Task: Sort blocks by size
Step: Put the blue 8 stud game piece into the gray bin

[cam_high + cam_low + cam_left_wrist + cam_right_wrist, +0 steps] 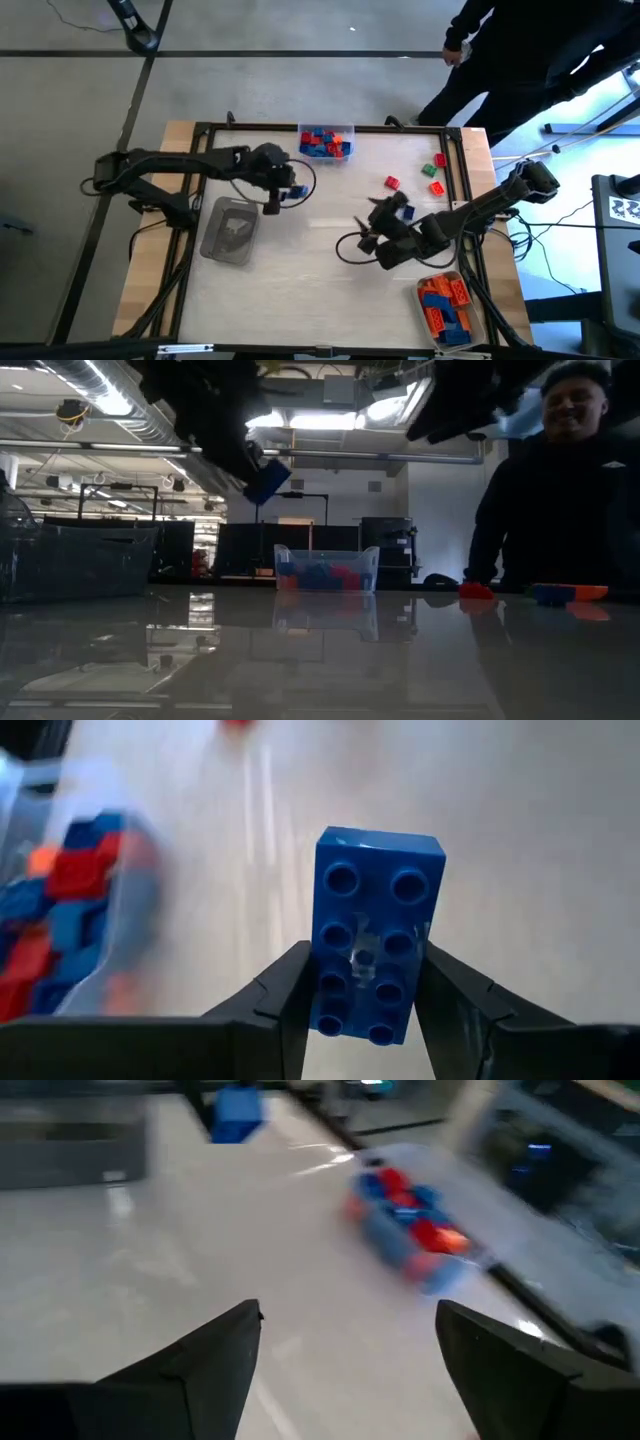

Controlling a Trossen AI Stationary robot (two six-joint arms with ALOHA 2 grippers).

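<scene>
Two arms work over the table (300, 270). Nearest the front edge, at the right corner, a clear tray (450, 308) holds orange and blue blocks (443, 300). Just beyond it the right tool (372, 232) hangs above the table with its fingers (200, 1360) spread wide and nothing between them; a blue block (403, 212) lies just beside the arm.

On the left side an empty clear tray (231, 230) stands on the table. Directly behind it the left tool (285, 193) is raised off the surface and pinches a blue eight-stud block (375, 945) by its long sides; in the left wrist view both fingers (285, 1005) press against the brick, which projects forward past the tips. In the low view this block (266, 481) hangs well above the table.

Farther right, loose blocks lie apart from one another: a red one (392, 182), another red one (437, 187), and two green ones (440, 160) near the right frame.

At the far edge, centre, a third clear tray (326, 141) contains blue and red blocks (322, 144).

Beyond the table a person in dark clothing (520, 60) stands at the far right corner.
</scene>
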